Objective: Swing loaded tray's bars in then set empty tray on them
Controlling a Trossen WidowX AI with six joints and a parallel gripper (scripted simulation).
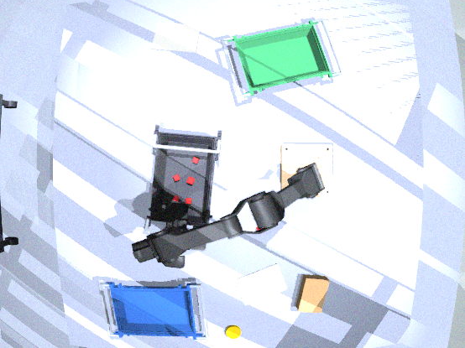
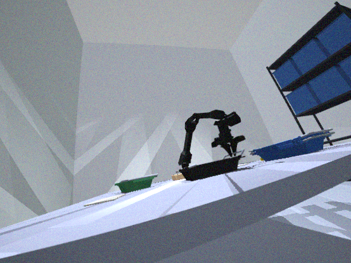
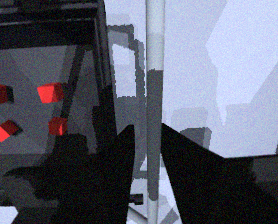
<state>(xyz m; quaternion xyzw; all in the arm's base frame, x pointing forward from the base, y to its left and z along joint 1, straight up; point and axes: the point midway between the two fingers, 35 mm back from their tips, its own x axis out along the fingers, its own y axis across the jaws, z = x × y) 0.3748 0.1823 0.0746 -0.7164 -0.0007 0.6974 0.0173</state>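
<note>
The loaded black tray (image 1: 208, 177) (image 2: 210, 169) (image 3: 102, 65) holds several small red blocks. Its far wire bar (image 1: 185, 148) lies in across the top. Its other wire bar (image 3: 154, 100) is at the end by the gripper and appears raised in the exterior view. My gripper (image 2: 232, 155) (image 3: 146, 129) points down just outside that end, narrowly open, with this bar passing between the fingers, not visibly clamped. An empty blue tray (image 1: 157, 309) (image 2: 285, 149) and an empty green tray (image 1: 281, 57) (image 2: 137, 185) both have their bars out over their ends. The arm hides the fingertips in the top view.
The arm's base stands on a pale plate (image 1: 308, 148). A wooden block (image 1: 312, 295) and a yellow disc (image 1: 233, 332) lie on the blue tray's side. A red block shows beside the arm. A shelf with blue bins (image 2: 317, 70) stands behind.
</note>
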